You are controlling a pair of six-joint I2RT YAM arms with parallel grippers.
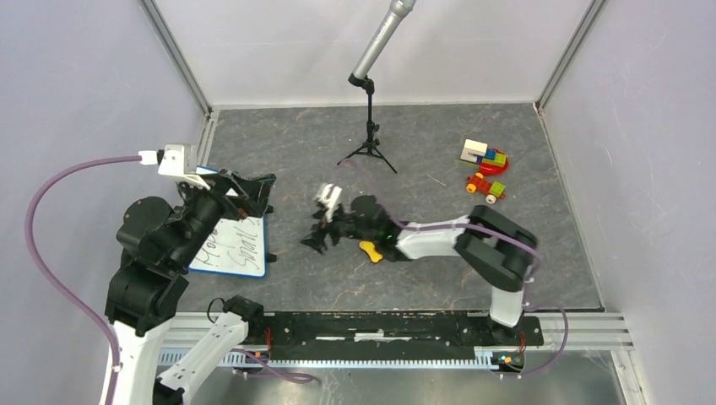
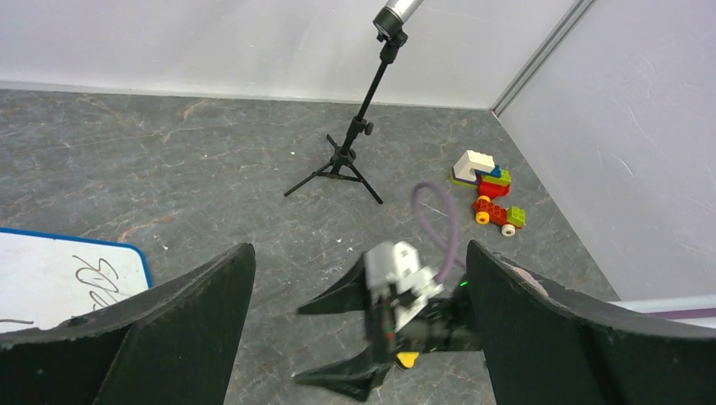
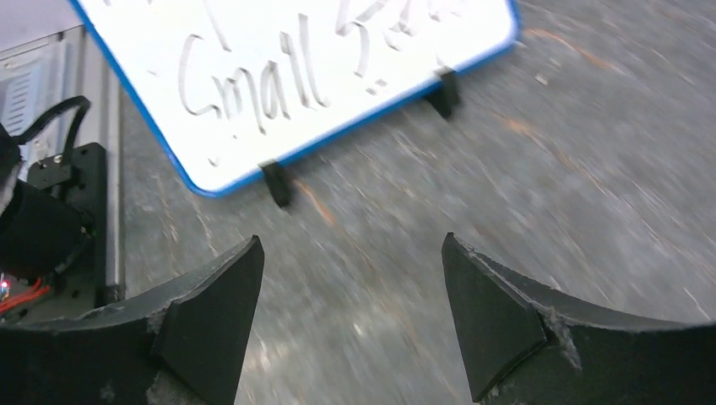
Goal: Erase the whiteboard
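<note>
Left gripper (image 2: 359,253) first: its two black fingers (image 2: 186,329) are spread wide apart and there is nothing between them, with grey counter (image 2: 211,160) and the right gripper showing through the gap. It hangs above the far end of the whiteboard (image 1: 241,253), close to the counter's left edge, and points out toward the middle. Over to the right gripper (image 3: 350,245), and it's the same story: fingers (image 3: 498,312) splayed well apart, nothing held, blurred grey surface in the gap. That one sits low over the middle of the counter, with its tips aimed at the whiteboard's right edge; it is not touching the surface. The whiteboard lies flat by the left edge, toward the near-left corner, its far part hidden under the left arm (image 1: 160,245). It has a thin blue rim and black handwriting across it, with the word "Small" readable from the right wrist view. Two small black clips (image 3: 276,183) stand on the edge that faces the right gripper. Just beside the right arm's wrist, on its near side, lies a small yellow piece (image 1: 369,251), too small to name. Moving outward, a black tripod stand (image 1: 369,139) carrying a grey microphone stands near the middle of the far edge. Toward the far-right corner sit a cluster of coloured toy bricks (image 1: 483,155) and a little brick car (image 1: 485,187) just beside them, well apart from both grippers. A purple cable (image 1: 51,211) loops off the left wrist.
</note>
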